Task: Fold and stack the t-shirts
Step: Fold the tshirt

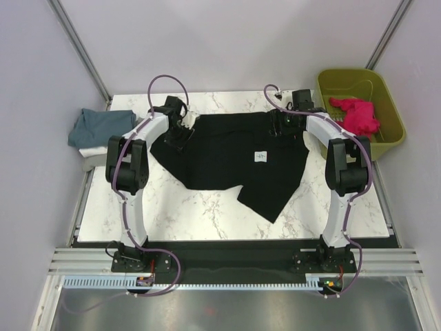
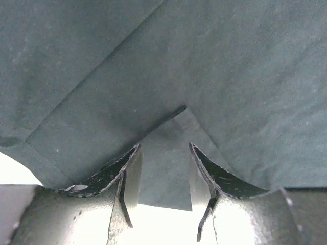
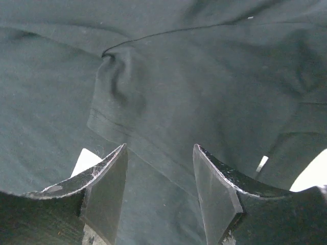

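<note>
Black shirt (image 1: 234, 162): spread on marble tabletop (image 1: 207, 214). Left hand (image 2: 163, 171): fingers parted at the shirt's edge. Right hand (image 3: 159, 171): fingers wide apart over the cloth.

L tool (image 2: 164, 148) jaws apart, black shirt (image 2: 230, 76) fold btwn.

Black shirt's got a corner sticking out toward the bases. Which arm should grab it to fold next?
Right, probably. The corner of the black shirt lies right of centre, on the side of the right gripper; the left gripper sits at the shirt's far left edge. Both are open.
</note>
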Robot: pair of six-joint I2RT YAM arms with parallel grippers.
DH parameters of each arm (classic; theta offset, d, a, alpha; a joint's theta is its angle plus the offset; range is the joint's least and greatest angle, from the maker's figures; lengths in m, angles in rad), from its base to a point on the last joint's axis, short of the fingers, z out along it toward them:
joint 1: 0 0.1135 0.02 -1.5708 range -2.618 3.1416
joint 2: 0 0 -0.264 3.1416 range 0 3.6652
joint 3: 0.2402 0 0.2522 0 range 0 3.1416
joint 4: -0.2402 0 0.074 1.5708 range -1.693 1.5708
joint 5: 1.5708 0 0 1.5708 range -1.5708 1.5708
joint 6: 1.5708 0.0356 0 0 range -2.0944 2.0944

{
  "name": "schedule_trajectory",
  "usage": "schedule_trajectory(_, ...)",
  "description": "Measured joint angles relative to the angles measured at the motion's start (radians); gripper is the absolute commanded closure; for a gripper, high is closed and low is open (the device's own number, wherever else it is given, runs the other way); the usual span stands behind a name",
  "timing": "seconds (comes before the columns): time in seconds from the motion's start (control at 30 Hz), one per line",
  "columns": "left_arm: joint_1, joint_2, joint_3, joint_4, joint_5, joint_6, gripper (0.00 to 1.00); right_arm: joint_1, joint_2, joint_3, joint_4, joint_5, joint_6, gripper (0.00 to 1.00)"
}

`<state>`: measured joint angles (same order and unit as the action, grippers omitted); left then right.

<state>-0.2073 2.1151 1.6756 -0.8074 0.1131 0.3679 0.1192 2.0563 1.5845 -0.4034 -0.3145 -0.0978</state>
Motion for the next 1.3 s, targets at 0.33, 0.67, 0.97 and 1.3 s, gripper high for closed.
schedule_trajectory(0.33, -0.051, 0.062, 0.06, -0.011, -0.027, -0.014, 0.53, 0.014, 0.084, 0.001, -0.001, -0.003, -0.002, 0.39)
schedule_trajectory(0.67, -0.056, 0.121, 0.126, -0.031, -0.036, -0.017, 0.69, 0.014, 0.093, 0.012, 0.0, -0.002, 0.0, 0.38)
schedule_trajectory(0.97, -0.056, 0.122, 0.13, -0.036, -0.037, -0.02, 0.95, 0.023, 0.121, 0.031, 0.0, 0.007, -0.001, 0.38)
schedule_trajectory(1.3, -0.035, -0.039, -0.048, -0.04, -0.061, -0.019, 0.98, 0.041, 0.142, 0.054, 0.014, 0.032, -0.003, 0.38)
